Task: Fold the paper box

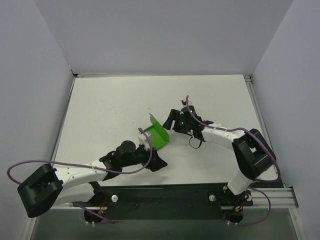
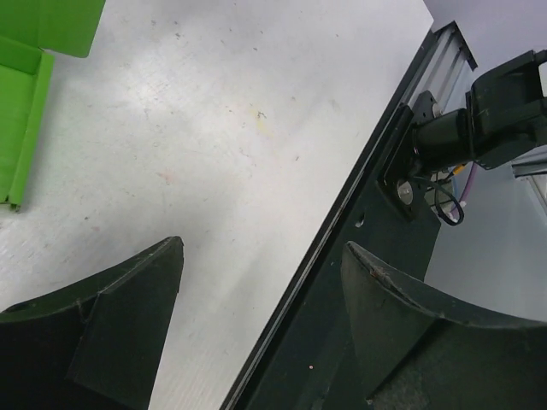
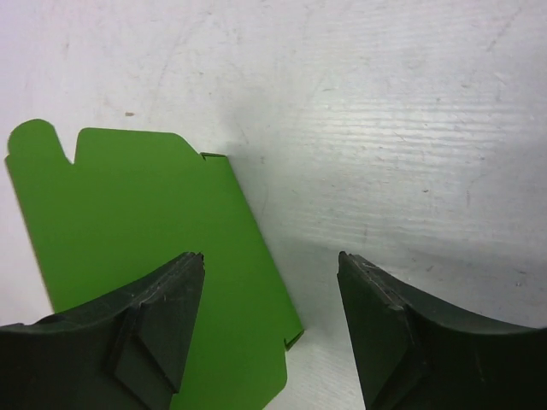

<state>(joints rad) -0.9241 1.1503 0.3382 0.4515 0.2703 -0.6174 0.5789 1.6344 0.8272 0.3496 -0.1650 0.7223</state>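
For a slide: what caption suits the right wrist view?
Open right gripper beside the green paper box on a white table.

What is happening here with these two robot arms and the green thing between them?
Two arms are working on folding the paper box, which lies near the middle of the table, only partly folded, with one flap standing up. The right gripper hangs open right above a flat green panel, gripping nothing. The left gripper is also open and empty, with the box off to its side.
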